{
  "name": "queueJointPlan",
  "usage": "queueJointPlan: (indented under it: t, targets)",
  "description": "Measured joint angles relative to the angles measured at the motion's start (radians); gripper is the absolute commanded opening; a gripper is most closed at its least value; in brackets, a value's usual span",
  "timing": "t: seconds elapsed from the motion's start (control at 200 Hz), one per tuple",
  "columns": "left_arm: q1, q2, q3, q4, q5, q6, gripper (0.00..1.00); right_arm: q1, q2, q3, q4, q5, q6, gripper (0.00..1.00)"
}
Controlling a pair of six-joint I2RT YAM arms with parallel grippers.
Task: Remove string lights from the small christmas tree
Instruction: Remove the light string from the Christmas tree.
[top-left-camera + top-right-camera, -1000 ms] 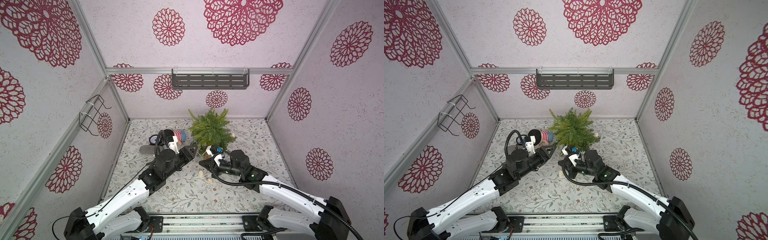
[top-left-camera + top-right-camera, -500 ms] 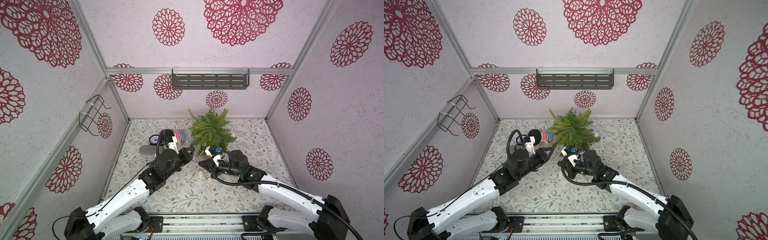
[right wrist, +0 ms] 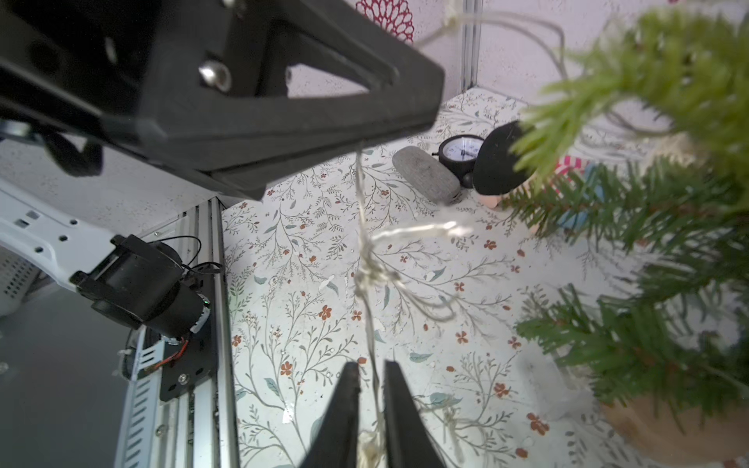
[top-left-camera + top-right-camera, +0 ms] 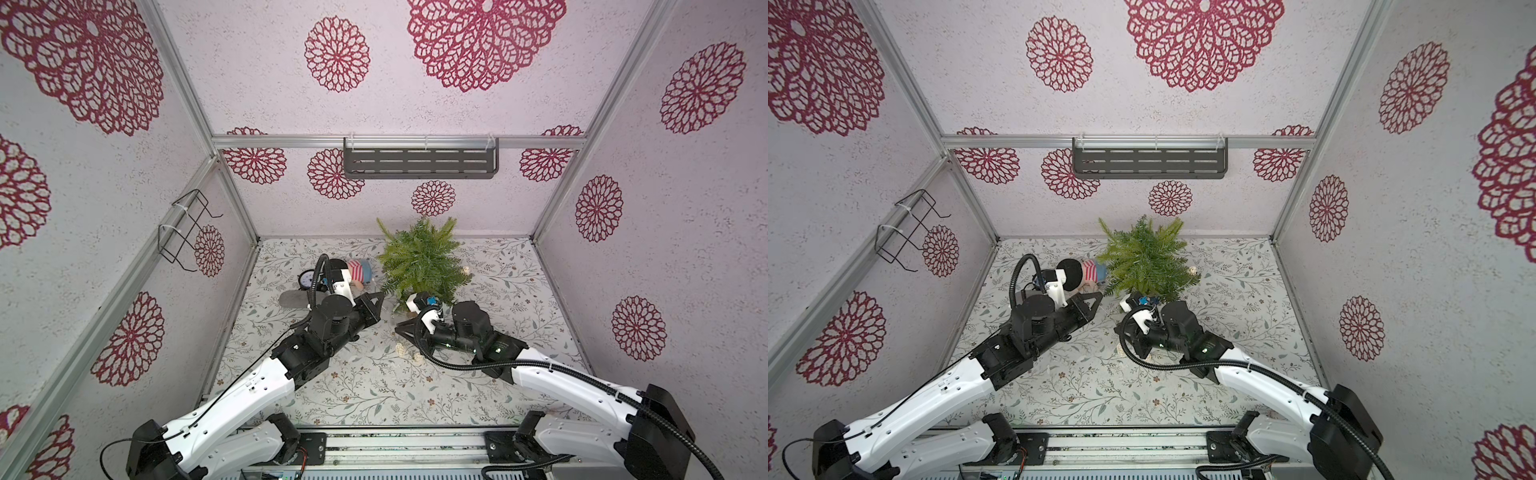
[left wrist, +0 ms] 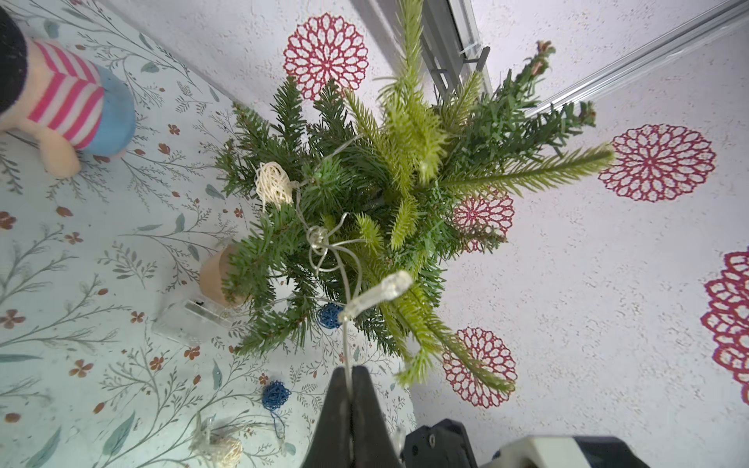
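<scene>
Left wrist view: found the left gripper [image 5: 350,375] pinched flat on the thin wire of the string lights [image 5: 345,344]. Set against a second earlier, with those jaws apart then, took this as a fresh clamp. Traced the strand from the tips past a clear bulb [image 5: 379,293] to a knot, then into the small christmas tree [image 5: 385,182]; spotted a cream ball [image 5: 273,186] and a blue ball [image 5: 329,315] hanging among the branches, the clear plastic box [image 5: 190,320] lying on the table [image 5: 81,263] beside the tan stump [image 5: 212,275], and a second blue ball [image 5: 275,395] already down on the table. In the right wrist view, saw the right gripper [image 3: 371,366] with jaws parted a little and the strand running loose through the gap, not visibly pinched; had been closed a moment before. Read the pair of changes as a hand-over of the hold to the left, with the right freed to regrasp nearer the tree. In both top views, placed the two grippers close together just in front of the upright tree, the doll [image 4: 359,270] lying just beside it. Judged the job partly done, with loops left on the branches and a hard pull likely to tip the tree
</scene>
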Motion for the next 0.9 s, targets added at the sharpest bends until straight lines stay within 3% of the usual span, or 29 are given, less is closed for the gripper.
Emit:
queueJointPlan:
  t: [0.21,0.305,0.565,0.901]
  targets:
    - [0.026,-0.015,0.017,-0.062,0.001,0.056,0.00,0.008,0.022,0.019,-0.024,0.001,-0.008,0.68]
    - [0.045,-0.027,0.039,-0.097,0.003,0.086,0.00,0.012,0.017,0.032,-0.026,0.008,-0.004,0.78]
    - [0.091,-0.045,0.105,-0.151,0.046,0.170,0.00,0.017,-0.078,0.047,-0.101,0.097,0.016,0.92]
    - [0.154,-0.045,0.121,-0.188,0.071,0.232,0.00,0.018,-0.220,0.140,-0.345,0.283,0.039,0.92]
